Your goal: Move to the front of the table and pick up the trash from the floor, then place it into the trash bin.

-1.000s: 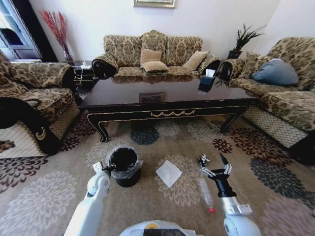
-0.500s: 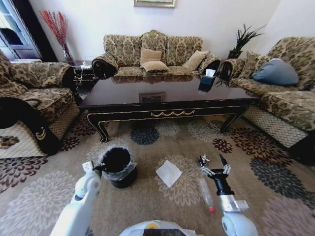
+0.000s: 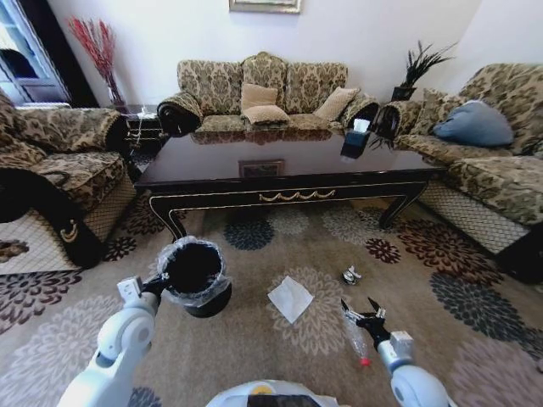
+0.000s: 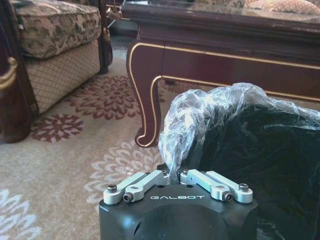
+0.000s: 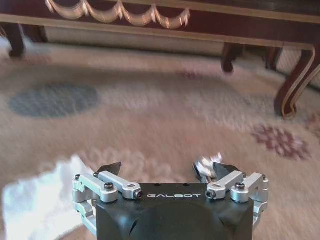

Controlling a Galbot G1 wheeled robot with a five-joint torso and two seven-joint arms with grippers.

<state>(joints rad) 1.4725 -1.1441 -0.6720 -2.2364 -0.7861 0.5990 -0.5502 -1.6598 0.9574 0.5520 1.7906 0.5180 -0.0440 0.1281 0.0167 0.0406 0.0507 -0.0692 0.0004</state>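
My left gripper is shut on the rim of the black trash bin and holds it tilted above the carpet. In the left wrist view the gripper pinches the bin's crinkled clear liner. My right gripper is open, low over the carpet, at the upper end of the clear bottle with a red cap. The white paper square lies left of it, and the small wrapper lies just beyond it. In the right wrist view the open gripper faces the wrapper and the table.
The dark table stands across the carpet ahead, with a black tissue box on it. Sofas stand on the left, at the back and on the right. A curved table leg is close behind the bin.
The left arm has raised the bin off the carpet and swung it left. The right gripper has drawn back toward me, uncovering the wrapper.
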